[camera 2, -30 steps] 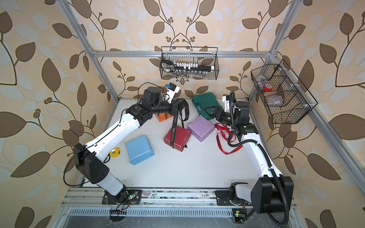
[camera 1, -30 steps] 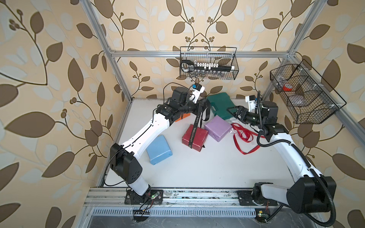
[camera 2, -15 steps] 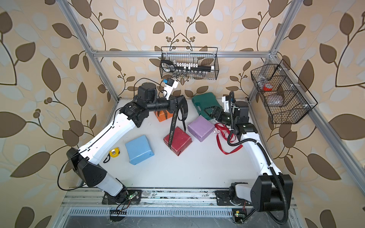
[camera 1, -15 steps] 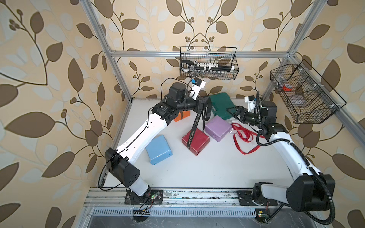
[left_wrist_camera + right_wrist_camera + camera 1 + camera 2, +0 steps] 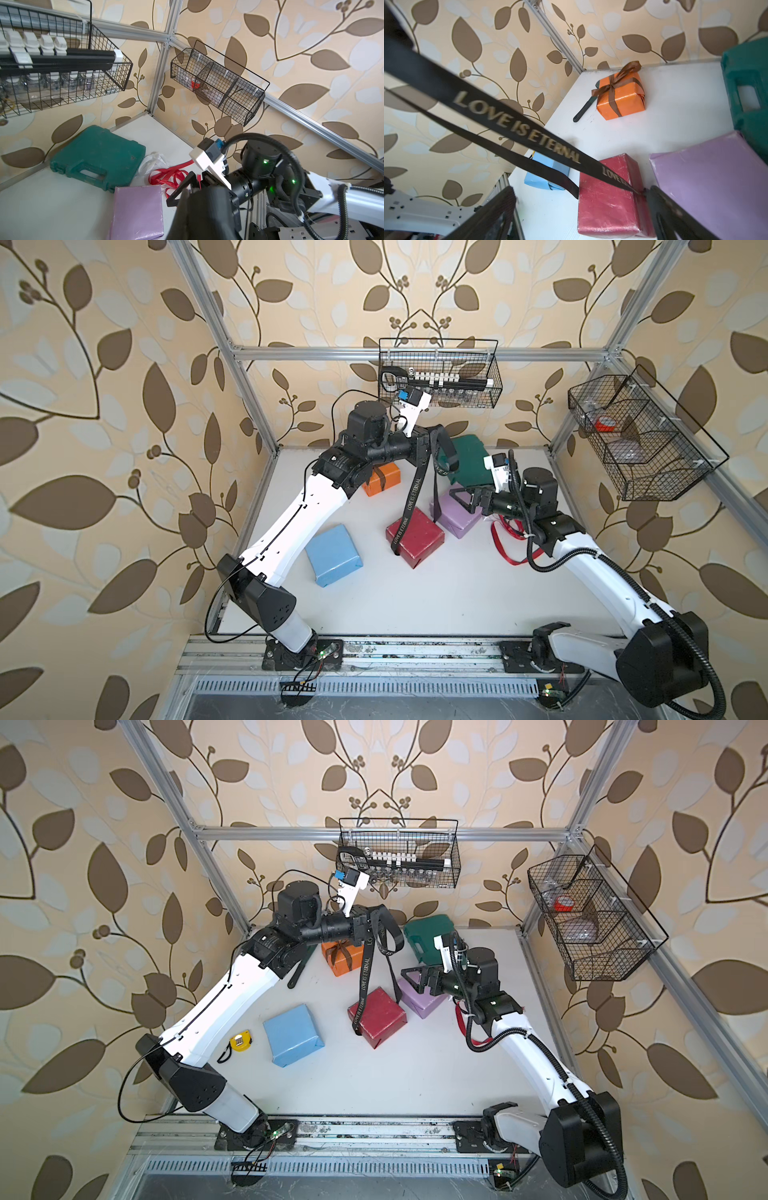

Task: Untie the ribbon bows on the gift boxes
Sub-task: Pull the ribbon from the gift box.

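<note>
Now our left gripper (image 5: 431, 446), clamped shut, holds the black ribbon (image 5: 415, 489) above the dark red box (image 5: 417, 537) at centre frame; our right gripper (image 5: 462, 499) gapes open by the lilac box (image 5: 457, 519). Only the orange box (image 5: 384, 480), upper centre, wears a brown bow (image 5: 612, 84).

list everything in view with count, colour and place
orange box: one, orange, table back, brown bow tied
dark red box: one, dark red, mid-table
lilac box: one, lilac, mid-table right
light blue box: one, light blue, table left
black ribbon: one, black lettered, left gripper to dark red box
red ribbon: one, red, loose, table right
green case: one, green, table back
tape measure: one, yellow, far left
wire baskets: two, black, hung above
left gripper: one, black, shut on black ribbon
right gripper: one, black, open by lilac box
</note>
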Controlling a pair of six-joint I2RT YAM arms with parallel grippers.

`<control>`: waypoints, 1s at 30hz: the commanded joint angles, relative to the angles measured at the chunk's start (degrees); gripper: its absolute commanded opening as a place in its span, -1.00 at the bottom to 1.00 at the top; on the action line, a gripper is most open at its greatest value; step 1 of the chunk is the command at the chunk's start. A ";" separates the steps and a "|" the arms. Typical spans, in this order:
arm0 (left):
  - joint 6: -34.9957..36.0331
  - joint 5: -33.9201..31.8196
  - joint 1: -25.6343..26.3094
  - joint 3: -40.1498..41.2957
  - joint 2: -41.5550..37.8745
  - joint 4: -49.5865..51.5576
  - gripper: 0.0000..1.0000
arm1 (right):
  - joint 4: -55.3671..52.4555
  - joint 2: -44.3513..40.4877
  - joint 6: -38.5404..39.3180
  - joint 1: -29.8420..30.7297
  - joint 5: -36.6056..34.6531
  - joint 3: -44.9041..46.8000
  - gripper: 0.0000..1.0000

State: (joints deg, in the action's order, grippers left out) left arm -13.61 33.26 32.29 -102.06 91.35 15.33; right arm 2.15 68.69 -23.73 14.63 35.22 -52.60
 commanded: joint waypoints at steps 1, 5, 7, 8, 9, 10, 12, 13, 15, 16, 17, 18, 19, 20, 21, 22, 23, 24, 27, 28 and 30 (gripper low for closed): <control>-2.81 1.98 0.19 4.45 -1.64 -3.61 -1.00 | 8.02 0.57 7.72 1.65 -3.67 0.42 0.92; -3.52 1.90 0.23 6.83 -3.61 -4.30 -1.00 | 8.84 5.13 10.34 3.66 -2.84 -2.08 0.51; -3.49 1.90 0.20 6.82 -4.14 -3.96 -1.00 | 9.80 6.87 11.19 4.90 -1.62 -2.51 0.39; -3.47 1.90 0.18 6.79 -4.33 -3.75 -1.00 | 10.49 7.46 11.52 5.62 -1.41 -2.30 0.36; -3.37 1.90 0.23 6.65 -4.58 -3.44 -1.00 | 10.95 7.65 12.27 6.48 -1.30 -1.96 0.34; -3.29 1.90 0.22 6.60 -4.64 -3.23 -1.00 | 10.90 7.76 12.98 7.19 -1.46 -1.63 0.33; -3.02 1.73 0.23 6.17 -4.85 -2.60 -1.00 | 10.97 7.94 14.24 8.23 -1.65 -0.65 0.27; -3.01 1.79 0.21 6.00 -4.87 -2.37 -1.00 | 11.31 8.18 14.40 8.54 -2.06 -0.05 0.27; -3.07 2.07 0.23 5.82 -5.08 -2.29 -1.00 | 12.96 9.21 14.16 8.83 -2.73 0.90 0.29; -3.11 2.08 0.18 5.81 -5.24 -2.24 -1.00 | 13.33 9.84 13.91 8.83 -2.87 0.92 0.29; -3.08 1.95 0.20 5.79 -5.46 -2.22 -1.00 | 13.40 10.60 13.63 8.83 -2.84 0.64 0.28; -3.00 1.82 0.22 5.92 -5.80 -2.08 -1.00 | 13.47 11.19 13.53 8.90 -2.85 0.33 0.27; -3.00 1.77 0.23 6.03 -6.02 -1.99 -1.00 | 13.73 11.73 13.52 9.05 -2.85 0.26 0.27; -3.01 1.73 0.21 6.25 -6.30 -1.97 -1.00 | 13.84 12.22 13.68 9.18 -3.60 0.11 0.22; -3.01 1.71 0.22 6.41 -6.59 -1.98 -1.00 | 13.72 12.91 13.92 9.19 -4.43 -0.25 0.08; -2.94 1.65 0.20 6.59 -6.85 -1.97 -1.00 | 13.35 13.41 14.20 9.18 -5.50 -0.59 -0.07; -2.91 1.49 0.20 6.86 -7.13 -2.00 -1.00 | 12.70 14.02 14.65 9.19 -7.35 -1.00 -0.21; -2.84 1.38 0.18 7.02 -7.44 -2.02 -1.00 | 12.25 14.51 15.20 9.19 -8.66 -1.46 -0.39; -2.80 0.73 0.23 8.11 -8.17 -1.92 -1.00 | 10.08 15.07 15.84 8.68 -10.87 -3.74 -1.00; -2.57 0.12 0.23 8.63 -8.35 -1.88 -1.00 | 8.66 14.72 16.05 8.50 -12.18 -4.84 -1.00; -2.53 -0.85 0.00 9.97 -8.35 -1.75 -1.00 | 6.96 13.30 17.09 8.15 -14.83 -6.58 -1.00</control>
State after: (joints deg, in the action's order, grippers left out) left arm -16.64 33.78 32.27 -93.19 85.60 15.00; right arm 11.51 83.57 -8.64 23.38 25.26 -55.61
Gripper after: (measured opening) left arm 0.044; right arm 0.051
